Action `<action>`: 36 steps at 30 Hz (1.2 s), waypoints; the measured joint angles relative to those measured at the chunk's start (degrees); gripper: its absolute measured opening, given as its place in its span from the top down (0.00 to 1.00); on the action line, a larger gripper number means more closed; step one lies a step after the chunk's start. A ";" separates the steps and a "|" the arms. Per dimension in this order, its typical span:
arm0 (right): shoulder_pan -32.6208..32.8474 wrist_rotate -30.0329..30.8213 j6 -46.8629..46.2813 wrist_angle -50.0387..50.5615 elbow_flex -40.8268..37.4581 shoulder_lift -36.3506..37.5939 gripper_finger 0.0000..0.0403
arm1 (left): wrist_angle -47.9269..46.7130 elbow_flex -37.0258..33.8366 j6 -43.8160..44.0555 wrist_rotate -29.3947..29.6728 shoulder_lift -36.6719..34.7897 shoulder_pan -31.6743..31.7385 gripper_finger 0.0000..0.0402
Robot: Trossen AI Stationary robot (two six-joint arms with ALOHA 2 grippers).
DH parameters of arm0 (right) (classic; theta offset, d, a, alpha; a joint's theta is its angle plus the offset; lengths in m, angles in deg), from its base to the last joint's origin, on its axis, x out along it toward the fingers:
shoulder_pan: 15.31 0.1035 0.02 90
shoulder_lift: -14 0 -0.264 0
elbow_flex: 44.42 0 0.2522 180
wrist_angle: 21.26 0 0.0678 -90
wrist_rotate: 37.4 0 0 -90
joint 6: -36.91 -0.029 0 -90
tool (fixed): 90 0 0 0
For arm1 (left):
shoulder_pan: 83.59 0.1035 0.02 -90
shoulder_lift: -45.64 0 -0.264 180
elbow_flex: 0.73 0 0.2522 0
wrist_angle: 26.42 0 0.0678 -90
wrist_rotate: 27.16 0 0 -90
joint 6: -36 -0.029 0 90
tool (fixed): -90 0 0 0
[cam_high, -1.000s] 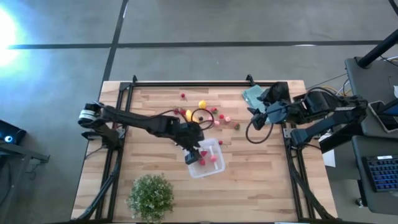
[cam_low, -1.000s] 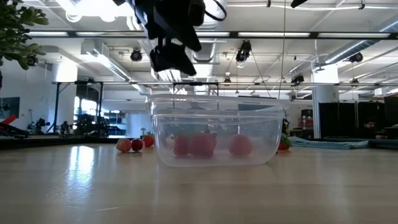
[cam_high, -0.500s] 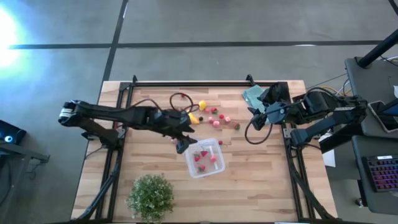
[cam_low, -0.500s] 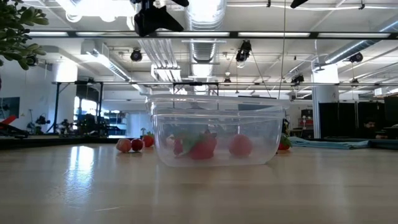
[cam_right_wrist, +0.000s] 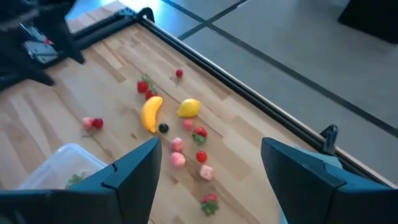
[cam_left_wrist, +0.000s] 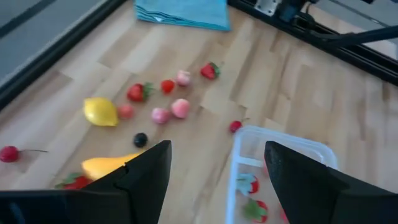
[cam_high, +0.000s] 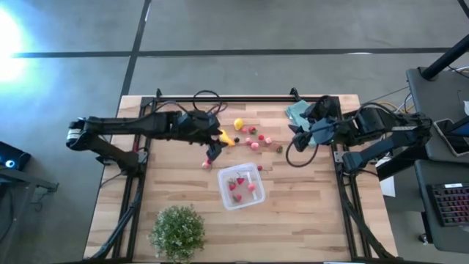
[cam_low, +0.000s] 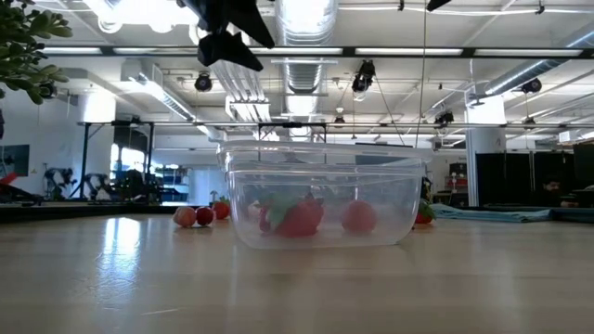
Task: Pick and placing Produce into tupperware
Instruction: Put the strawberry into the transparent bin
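The tupperware (cam_high: 240, 185) (cam_low: 320, 195) is a clear box near the table's middle, holding a few red berries and a strawberry. Loose produce lies beyond it toward the far edge: a lemon (cam_high: 238, 124) (cam_left_wrist: 101, 112), a banana (cam_high: 227, 138) (cam_left_wrist: 109, 167) and several red and pink berries (cam_high: 254, 139). One red piece (cam_high: 206, 165) lies left of the box. My left gripper (cam_high: 213, 152) (cam_left_wrist: 217, 152) hangs open above the table between the banana and the box. My right gripper (cam_high: 297, 139) (cam_right_wrist: 210, 149) waits open near the right edge.
A bushy potted plant (cam_high: 178, 231) stands at the near edge, left of the box. A teal folded cloth (cam_high: 298, 111) (cam_left_wrist: 183, 12) lies at the far right corner. Black frame rails (cam_high: 242, 97) run along the table's far edge and sides. Bare wood lies right of the box.
My left gripper has moved from above the tupperware toward the far edge and a little left, ending near the banana. A strawberry with green leaves has rolled in the box among the red berries, so that its leaves now show.
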 joint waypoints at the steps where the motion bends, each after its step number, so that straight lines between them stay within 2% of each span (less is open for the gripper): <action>1: 0.00 0.00 0.02 -0.61 0.00 0.00 0.34 | -0.03 0.00 -0.40 -0.11 -0.07 0.71 0.39; 8: -1.61 0.13 0.04 -1.64 0.00 0.00 0.34 | -4.10 -0.34 -3.57 -0.30 0.06 5.72 0.39; 16: -4.07 0.02 0.52 -1.64 0.00 0.00 0.34 | -12.55 -4.45 -3.62 -5.36 2.06 8.45 0.39; 21: -5.76 0.03 0.52 -1.72 0.00 0.00 0.34 | -12.20 -6.62 -3.44 -7.32 3.08 8.40 0.39; 36: -11.09 0.02 0.71 -5.13 0.00 -1.10 0.34 | -11.44 -6.84 -6.66 -7.68 2.57 8.38 0.39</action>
